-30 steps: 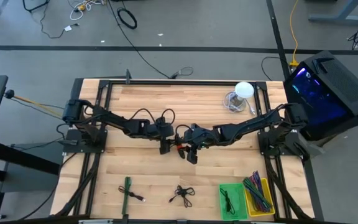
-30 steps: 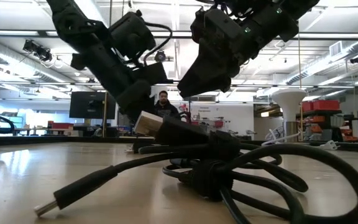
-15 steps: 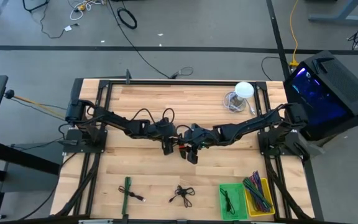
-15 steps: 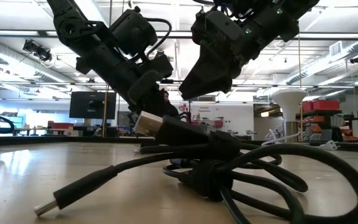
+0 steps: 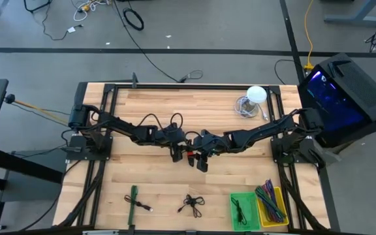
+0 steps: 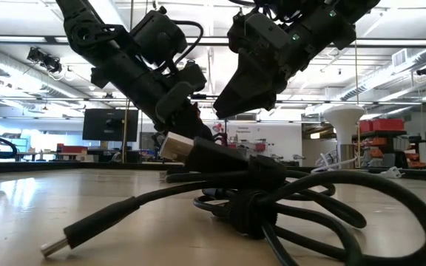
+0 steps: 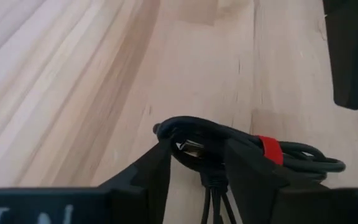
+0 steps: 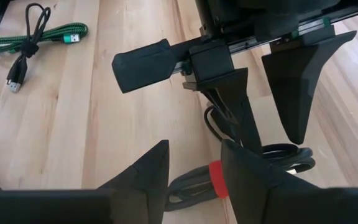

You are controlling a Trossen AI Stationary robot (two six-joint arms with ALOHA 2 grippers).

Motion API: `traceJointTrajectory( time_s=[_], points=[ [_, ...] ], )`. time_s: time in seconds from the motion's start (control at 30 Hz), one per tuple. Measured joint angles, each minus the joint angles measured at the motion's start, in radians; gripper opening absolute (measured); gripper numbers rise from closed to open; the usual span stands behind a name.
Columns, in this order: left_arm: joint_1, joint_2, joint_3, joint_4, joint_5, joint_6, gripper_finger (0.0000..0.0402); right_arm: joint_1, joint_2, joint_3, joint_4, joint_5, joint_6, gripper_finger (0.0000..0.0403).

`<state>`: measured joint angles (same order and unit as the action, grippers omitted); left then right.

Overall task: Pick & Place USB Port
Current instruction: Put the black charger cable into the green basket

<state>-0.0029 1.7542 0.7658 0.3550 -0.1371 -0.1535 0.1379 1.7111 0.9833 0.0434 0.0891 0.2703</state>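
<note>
I'm seeing both claws meeting at mid-surface (image 5: 149,104) over the red-banded black USB cable (image 7: 253,149). Left claw (image 7: 194,165) — fingers apart, straddling the cable's coiled end and metal plug, which are lying on the wood. Right claw (image 8: 194,168) is hanging just beside it, fingers also apart, over the red band. A green cable (image 8: 36,31) is lying well apart.

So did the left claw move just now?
Yes. In the high view the left claw slid a little toward the right claw, judged against the table planks, and now sits at the black cable with the red band.
</note>
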Motion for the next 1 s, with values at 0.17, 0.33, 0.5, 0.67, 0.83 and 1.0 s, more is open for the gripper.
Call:
traceJointTrajectory(
  time_s=[0.17,0.33,0.5,0.67,0.83,1.0],
  points=[
    [0.0,0.0,0.0,-0.011,-0.032,0.008,0.0171,0.0,0.0,0.0,-0.001,0.0,-0.003,0.0147],
    [0.013,0.0,0.0,-0.02,-0.063,0.007,0.0172,0.0,0.0,0.0,-0.001,0.0,-0.003,0.0147],
    [0.043,0.0,0.0,-0.021,0.007,-0.019,0.0172,0.0,0.0,0.0,-0.001,0.0,-0.003,0.0147],
    [0.053,0.001,0.0,-0.019,0.019,-0.018,0.0172,0.0,0.0,0.0,-0.001,0.0,-0.005,0.0147],
    [0.052,0.029,0.001,0.015,0.047,-0.019,0.0172,0.0,0.0,0.0,0.0,0.0,-0.017,0.0147],
    [0.052,0.073,0.0,0.054,0.056,-0.024,0.0171,0.0,0.0,0.0,0.0,0.0,-0.018,0.0147]
  ],
)
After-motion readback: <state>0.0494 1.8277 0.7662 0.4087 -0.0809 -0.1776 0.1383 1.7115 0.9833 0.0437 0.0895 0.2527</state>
